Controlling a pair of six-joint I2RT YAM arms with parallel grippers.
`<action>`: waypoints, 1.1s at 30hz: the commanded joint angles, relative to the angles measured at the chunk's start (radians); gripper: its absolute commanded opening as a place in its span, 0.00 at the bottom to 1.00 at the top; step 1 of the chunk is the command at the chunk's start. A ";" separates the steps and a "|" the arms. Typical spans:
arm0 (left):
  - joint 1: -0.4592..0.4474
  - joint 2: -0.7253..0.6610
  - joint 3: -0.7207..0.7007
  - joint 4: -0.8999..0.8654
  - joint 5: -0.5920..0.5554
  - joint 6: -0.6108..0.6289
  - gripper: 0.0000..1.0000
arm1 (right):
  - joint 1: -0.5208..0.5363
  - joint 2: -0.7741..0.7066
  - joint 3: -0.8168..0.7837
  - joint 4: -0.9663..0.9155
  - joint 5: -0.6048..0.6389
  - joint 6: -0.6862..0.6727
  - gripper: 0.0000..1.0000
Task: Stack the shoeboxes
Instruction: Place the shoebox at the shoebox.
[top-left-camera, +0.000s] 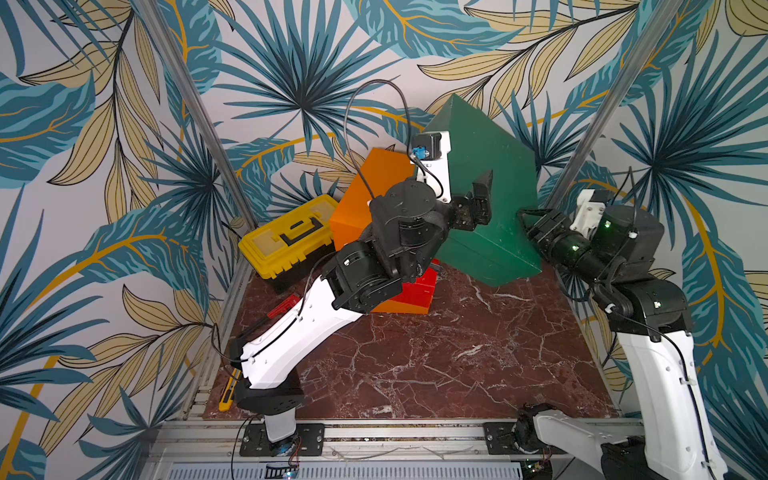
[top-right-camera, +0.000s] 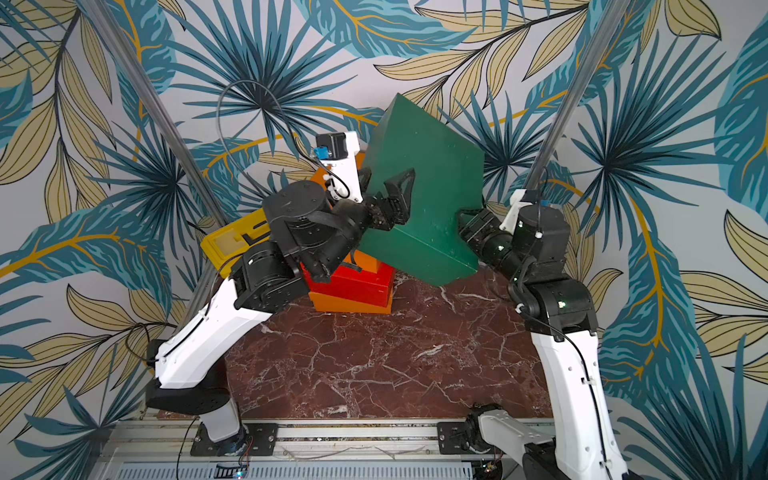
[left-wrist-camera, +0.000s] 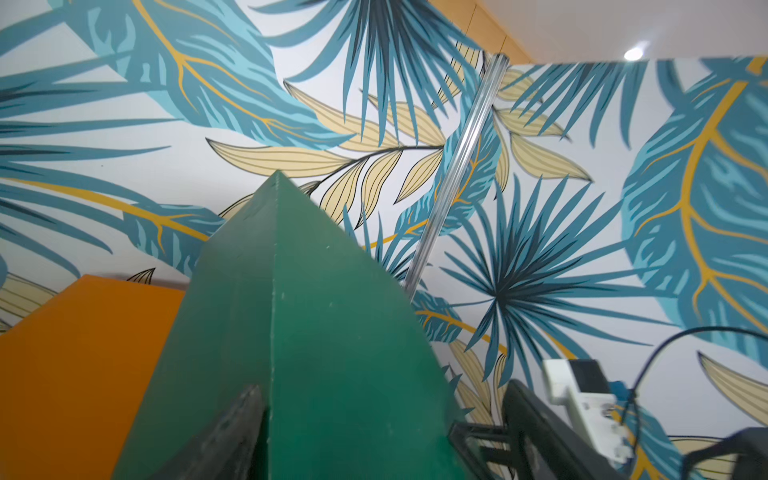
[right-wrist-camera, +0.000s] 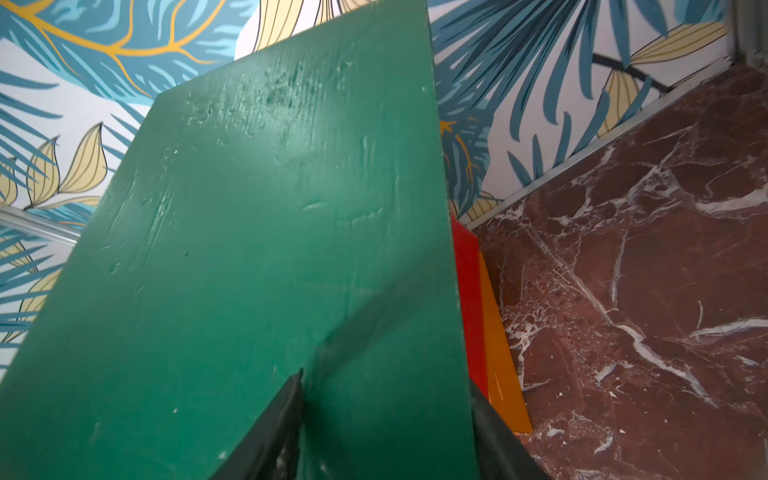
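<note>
While the green shoebox (top-left-camera: 498, 145) hangs tilted above the surface (top-left-camera: 415, 353), one corner up toward the back wall, you've got both arms on it: your left end effector (top-right-camera: 388, 174) is spread wide, one finger on the front face & one behind the box's left end; your right end effector (top-left-camera: 530, 226), approx half open, pinches the right edge. Beside it, lower down, sits the stack: lower orange shoebox (top-right-camera: 353, 307) on the surface, red shoebox (top-right-camera: 353, 282) on it, upper orange shoebox (top-left-camera: 374, 191) on top, partly hidden by the left arm. Can't tell if green touches them. Yellow toolbox (top-left-camera: 286, 241) stands just left.
</note>
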 joint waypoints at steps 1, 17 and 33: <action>-0.064 0.074 -0.117 -0.016 0.313 -0.065 0.89 | 0.118 0.043 0.066 0.138 -0.231 -0.056 0.56; 0.143 -0.185 -0.531 0.119 0.285 -0.161 0.89 | 0.285 0.290 0.345 0.140 -0.138 -0.114 0.54; 0.391 -0.280 -0.715 0.157 0.347 -0.264 0.89 | 0.362 0.509 0.647 0.041 -0.119 -0.167 0.54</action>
